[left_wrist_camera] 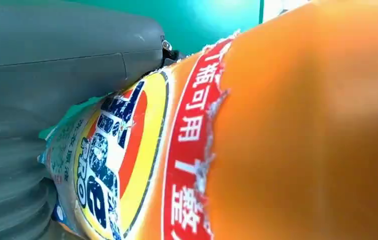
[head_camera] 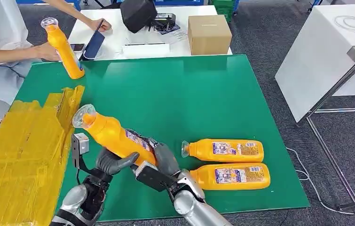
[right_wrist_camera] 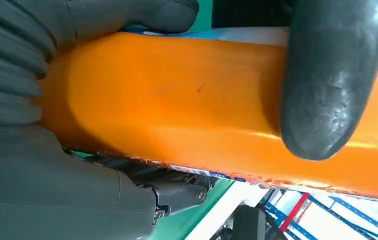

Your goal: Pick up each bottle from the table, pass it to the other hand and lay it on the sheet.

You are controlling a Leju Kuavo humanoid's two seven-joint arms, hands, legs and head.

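Both hands, left hand [head_camera: 112,162] and right hand [head_camera: 163,162], are wrapped around one orange bottle [head_camera: 112,134], held tilted above the green table's [head_camera: 175,94] near edge.

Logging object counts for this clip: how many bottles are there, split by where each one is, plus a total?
Held bottle, gripped by left hand and right hand: 1
Lying bottles on the green mat, far one and near one: 2
Standing bottle, at the mat's far corner: 1
On the yellow sheet: 0
Total: 4
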